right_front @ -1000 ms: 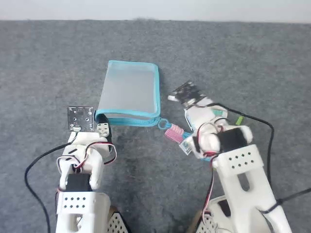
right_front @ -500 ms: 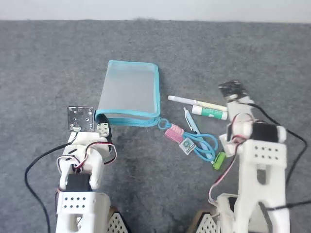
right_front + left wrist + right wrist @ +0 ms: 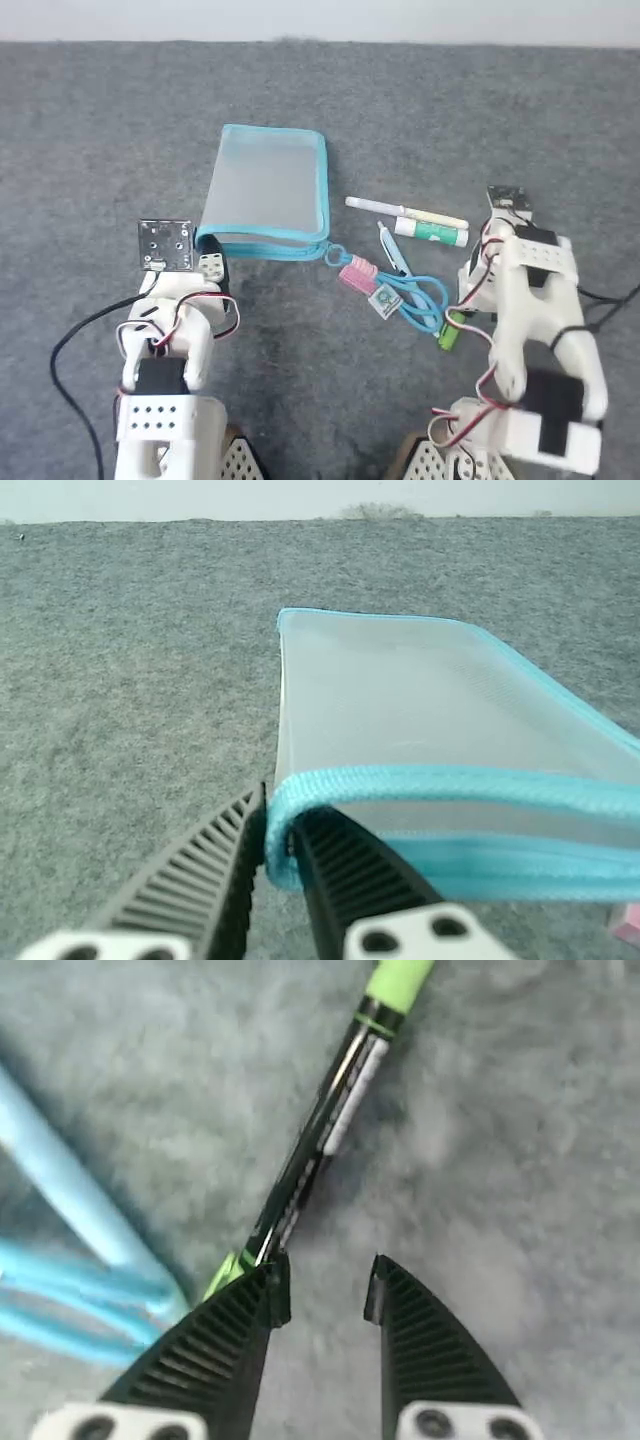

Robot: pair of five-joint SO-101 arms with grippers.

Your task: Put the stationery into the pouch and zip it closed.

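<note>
A translucent pouch [image 3: 270, 195] with blue zip trim lies left of centre. My left gripper [image 3: 212, 262] is shut on its near corner, and the left wrist view shows the fingers [image 3: 215, 865] pinching the blue edge [image 3: 290, 815]. To the pouch's right lie a white pen [image 3: 385, 207], a glue stick [image 3: 432, 232], a light blue pen [image 3: 412, 288], a looped blue cord with a pink band [image 3: 357, 272] and a green marker [image 3: 452, 330]. My right gripper [image 3: 325, 1285] hovers open just above the cloth beside the green and black marker [image 3: 330, 1120], with nothing between its fingers. The blue cord's loops lie close by.
Grey cloth [image 3: 450, 110] covers the table up to a pale wall at the back. A small tag [image 3: 383, 300] lies by the blue cord. The right arm [image 3: 530, 290] stands over the right edge of the stationery cluster.
The right arm swung from above the stationery to the right and drew back, uncovering the pens, glue stick and blue cord. The left arm and the pouch stayed still.
</note>
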